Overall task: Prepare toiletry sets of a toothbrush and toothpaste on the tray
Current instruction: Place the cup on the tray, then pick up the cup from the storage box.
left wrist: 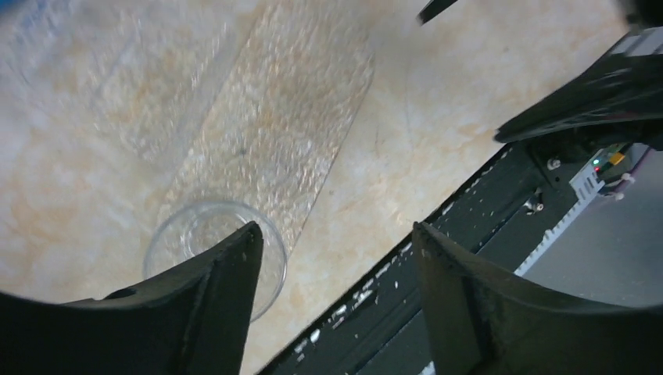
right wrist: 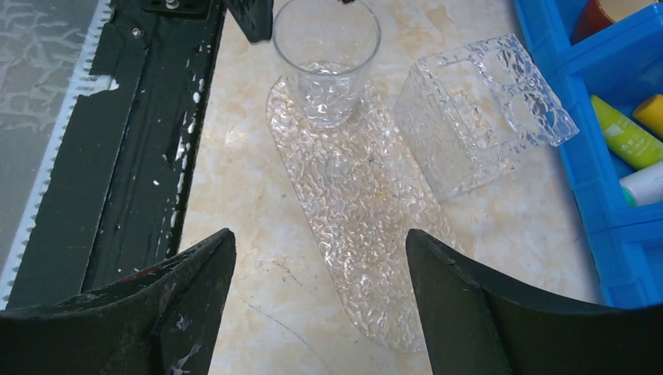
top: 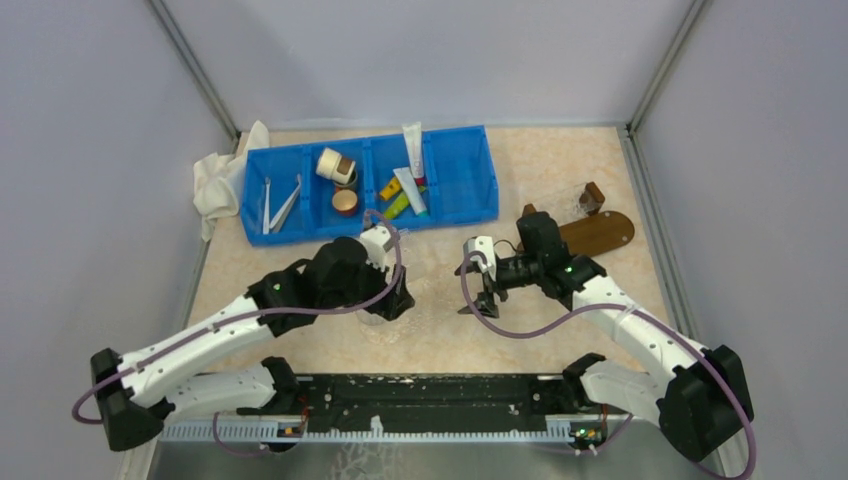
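Nearest, the left gripper [left wrist: 336,228] stands released and empty, and the right gripper [right wrist: 319,234] is spread wide and empty too. The blue bin [top: 462,180] lies beyond both. The clear tray [right wrist: 360,226] stretches between the grippers, with a glass [right wrist: 326,55] on its left end and no set on it yet. The toothpaste [top: 411,190] lies in the bin's third compartment. The tweezers [top: 283,205] lie in the leftmost, long axes running far-to-near, likely nearer the left arm.

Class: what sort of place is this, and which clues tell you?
Probably a robot test cell: grey walls enclose the table, the left arm and right arm stand bolted to a black rail, and a blue bin holds sorted toiletries.
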Available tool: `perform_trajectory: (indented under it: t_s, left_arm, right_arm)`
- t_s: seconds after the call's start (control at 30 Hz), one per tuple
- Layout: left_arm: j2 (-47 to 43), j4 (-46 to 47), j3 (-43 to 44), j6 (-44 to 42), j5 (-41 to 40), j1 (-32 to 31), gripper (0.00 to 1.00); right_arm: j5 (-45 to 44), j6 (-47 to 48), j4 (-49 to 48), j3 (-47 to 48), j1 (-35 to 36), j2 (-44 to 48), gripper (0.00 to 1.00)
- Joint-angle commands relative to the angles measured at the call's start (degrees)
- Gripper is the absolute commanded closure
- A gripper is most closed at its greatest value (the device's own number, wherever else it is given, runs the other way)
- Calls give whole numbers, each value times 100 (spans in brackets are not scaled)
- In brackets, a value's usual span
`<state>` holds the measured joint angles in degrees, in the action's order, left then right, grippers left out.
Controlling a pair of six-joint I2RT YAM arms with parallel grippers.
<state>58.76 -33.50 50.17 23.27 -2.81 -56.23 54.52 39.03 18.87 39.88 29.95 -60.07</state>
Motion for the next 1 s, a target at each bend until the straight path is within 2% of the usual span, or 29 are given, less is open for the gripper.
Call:
perform_trajectory:
  t_s: [0.0, 0.13, 0.2, 0.27, 0.33, 0.53, 0.7, 0.83, 0.97]
  left_arm:
    - [-721, 1443, -256, -475, -231, -7, 20]
    - [-1097, 2782, -756, -1135, -494, 160, 1]
    - [-1129, 3386, -923, -1255, -481, 371, 1]
    - [-1027, 3771, -970, -1221, -229, 864, 1]
    - [-863, 4138, -1006, -1046, 334, 1446, 1]
    - [-58, 5236, -998, -331, 1331, 2946, 1]
    - [1094, 6721, -776, 1029, 2497, 4037, 1]
    - [2232, 6891, 63, 1384, 3079, 4676, 2]
    - [3228, 6152, 1313, 1304, 3492, 5238, 9]
  right_arm:
    - [146, 104, -100, 287, -75, 174, 20]
    - [183, 101, -74, 308, -131, 227, 20]
    - [206, 102, -71, 308, -170, 257, 20]
    - [214, 98, -68, 310, -190, 277, 20]
    - [209, 97, -61, 318, -199, 286, 20]
    - [167, 116, -42, 328, -209, 304, 20]
    - [122, 119, -27, 341, -209, 305, 20]
    - [72, 116, -21, 356, -218, 308, 20]
    - [78, 114, -17, 359, -218, 295, 20]
